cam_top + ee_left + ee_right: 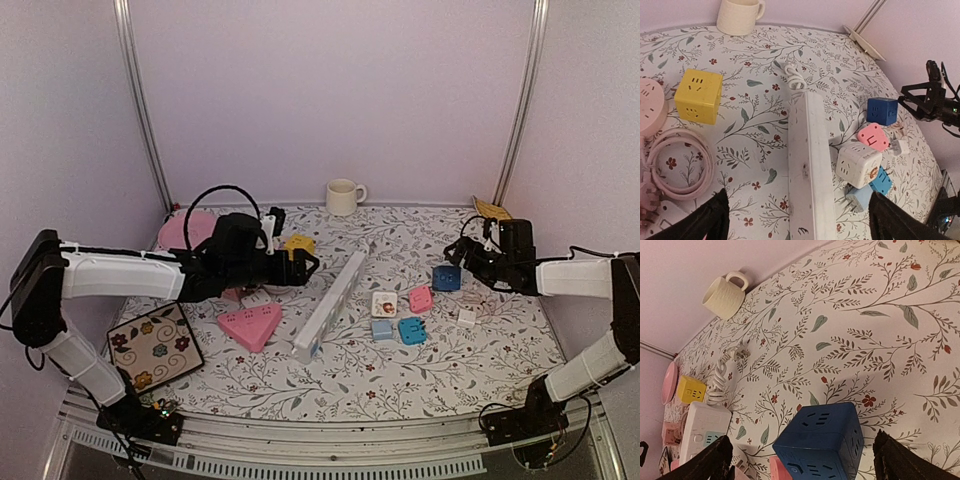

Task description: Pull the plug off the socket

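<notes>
Surface (470, 370) of flowered cloth carries everything. Largest on it is the white power strip (810, 165), running straight away between my left fingers (710, 220), which are spread wide with nothing in them; the strip's near end is cut off by the frame. A pink cord coil (682, 165) lies left of the strip, partly out of view. My right fingers (902, 460) are spread wide too and hold nothing. The dark blue cube socket (820, 440) sits between them in my wrist view, its lower part cut off. By the strip's right side huddle a white cube (857, 162), a pink cube (872, 136) and a cyan block (882, 181). A light-blue plug (858, 198) lies beside the cyan block, with a small gap between them. A small white plug (900, 146) lies just beside the pink cube.
</notes>
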